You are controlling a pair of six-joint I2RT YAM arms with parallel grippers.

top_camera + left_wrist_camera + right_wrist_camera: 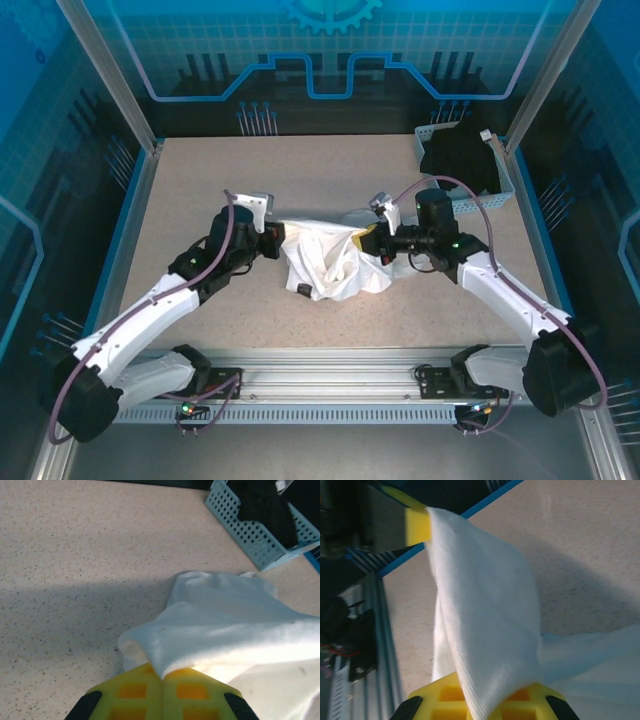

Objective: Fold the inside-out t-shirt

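Observation:
The inside-out t-shirt [325,262] is a white bunched mass hanging between my two grippers over the middle of the table, its lower part resting on the tabletop. My left gripper [278,240] is shut on its left end; in the left wrist view the yellow fingers [135,692] pinch a fold of the white t-shirt [225,630]. My right gripper [372,238] is shut on the right end, and the t-shirt [485,605] runs from its yellow fingers [445,697] up toward the other gripper's yellow fingertip [417,524].
A pale blue perforated basket [470,203] stands at the back right corner with a black garment [460,155] in it; the same basket [250,535] appears in the left wrist view. The metal rail [330,375] runs along the near edge.

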